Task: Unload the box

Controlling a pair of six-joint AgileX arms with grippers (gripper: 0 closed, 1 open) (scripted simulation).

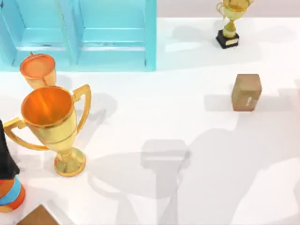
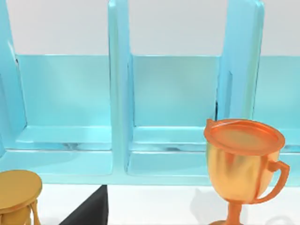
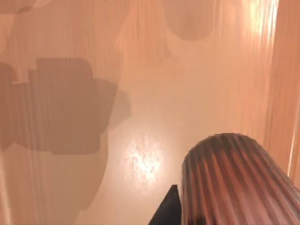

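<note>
Top view, box: the light-blue box (image 1: 150, 35) sits at the far left of the white table (image 1: 187, 140). It has glossy walls and upright dividers that split it into open compartments.
Top view, in front of the box: a small orange-copper trophy (image 1: 38, 70) stands near the box's front edge. A large gold two-handled trophy (image 1: 51, 126) stands just beside it, nearer the camera.
Top view, right side: a small gold trophy on a black base (image 1: 229, 23) stands at the far edge. A brown block (image 1: 246, 92) lies nearer, well apart from the box.
Top view, left edge: a black shape (image 1: 5, 154) sits above an orange and blue piece (image 1: 10, 194); I cannot tell what they are. A brown corner (image 1: 37, 216) shows near them.
Left wrist view, box: I face its compartments, with a pale-blue divider (image 2: 119, 93) between two of them and a raised lip along each floor.
Left wrist view, foreground: the orange-copper trophy (image 2: 243, 159) stands in front of the box, outside it. A gold round top (image 2: 16, 190) and a dark wedge (image 2: 89, 211) lie at the edge.
Left gripper: I cannot tell whether it is open or closed.
Right wrist view: a glossy wood-toned surface (image 3: 140, 117) carries a blocky shadow, with a ribbed brown cylinder (image 3: 234, 183) and a dark wedge (image 3: 166, 211) close by.
Right gripper: I cannot tell its state either.
</note>
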